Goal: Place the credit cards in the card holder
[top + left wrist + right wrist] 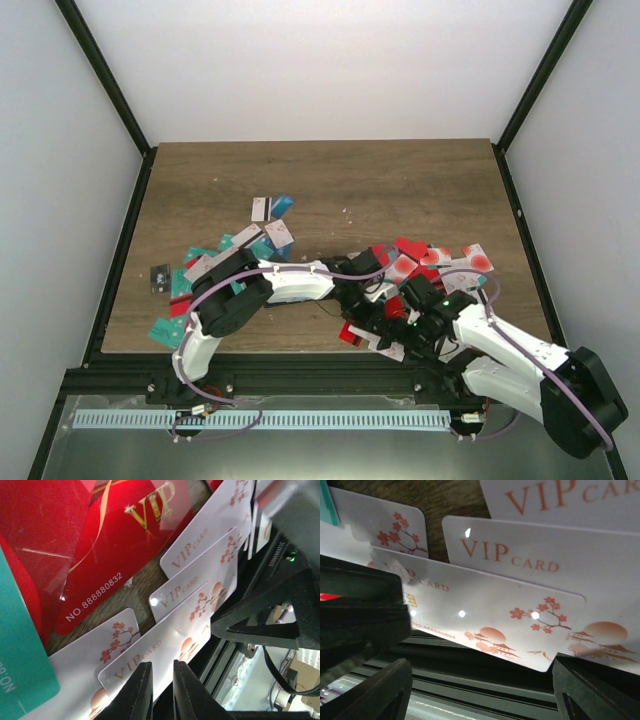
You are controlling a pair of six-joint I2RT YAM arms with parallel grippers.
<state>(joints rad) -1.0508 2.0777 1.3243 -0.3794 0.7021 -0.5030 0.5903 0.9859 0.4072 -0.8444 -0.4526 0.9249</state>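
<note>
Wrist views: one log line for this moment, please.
left gripper: nearly shut, contents unclear | right gripper: open, white blossom-printed VIP card ahead | other cards scattered on wooden table

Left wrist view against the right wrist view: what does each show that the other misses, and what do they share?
Only the left wrist view: the red card with gold VIP lettering and a printed number, the left gripper with fingers nearly together, and the right arm with its black body. Only the right wrist view: the right gripper, fingers wide apart at the bottom corners, and a chip on one white card. Both: overlapping white VIP cards with blossom prints, lying on the wooden table.
</note>
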